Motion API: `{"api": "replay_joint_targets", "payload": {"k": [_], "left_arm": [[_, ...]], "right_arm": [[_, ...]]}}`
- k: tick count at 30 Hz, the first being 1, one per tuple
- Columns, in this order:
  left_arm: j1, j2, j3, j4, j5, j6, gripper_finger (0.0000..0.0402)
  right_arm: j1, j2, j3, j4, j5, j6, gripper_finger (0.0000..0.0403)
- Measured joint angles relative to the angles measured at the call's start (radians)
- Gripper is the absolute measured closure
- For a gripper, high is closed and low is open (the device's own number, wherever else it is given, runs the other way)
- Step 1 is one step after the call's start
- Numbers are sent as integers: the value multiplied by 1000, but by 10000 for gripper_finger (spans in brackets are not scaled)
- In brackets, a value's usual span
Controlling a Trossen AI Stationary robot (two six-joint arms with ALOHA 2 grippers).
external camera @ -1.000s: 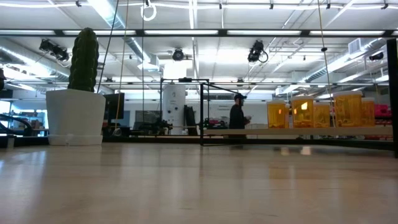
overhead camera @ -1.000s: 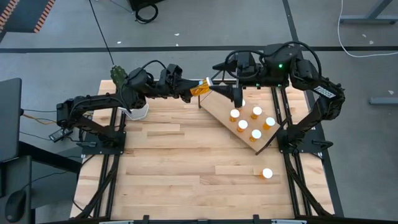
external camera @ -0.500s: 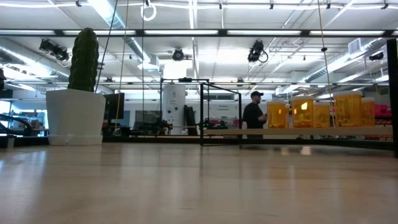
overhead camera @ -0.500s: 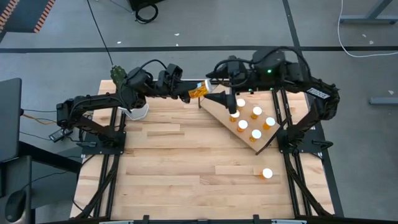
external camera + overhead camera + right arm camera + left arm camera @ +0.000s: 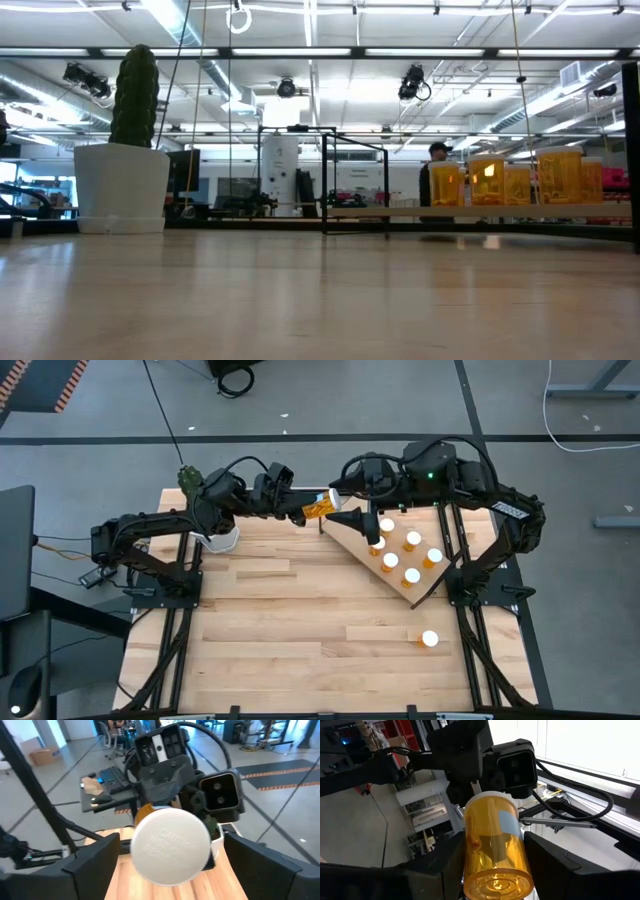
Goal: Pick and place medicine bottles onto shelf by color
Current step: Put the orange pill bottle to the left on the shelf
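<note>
- The left gripper [image 5: 308,510] is pinching an amber medicine bottle [image 5: 318,507] near the top centre of the high view, holding it sideways in the air.
- The right gripper [image 5: 343,506] is facing it with fingers spread wide either side of the bottle's white cap [image 5: 170,844].
- Six bottles [image 5: 400,556] are standing on the shelf [image 5: 352,536], right of centre.
- One bottle [image 5: 430,639] is sitting on the table [image 5: 280,620], lower right.

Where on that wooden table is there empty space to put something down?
The tabletop is bare across its middle and near edge, between the plant pot and the lone bottle. It is crowded on the shelf, where six bottles stand, and at the far edge, where both arms meet around a held bottle.
</note>
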Motion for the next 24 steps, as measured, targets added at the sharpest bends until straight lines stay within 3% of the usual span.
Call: {"api": "replay_joint_targets", "payload": {"k": [24], "left_arm": [[0, 0, 0, 0, 3, 5, 198]], "right_arm": [[0, -2, 0, 0, -30, 24, 180]]}}
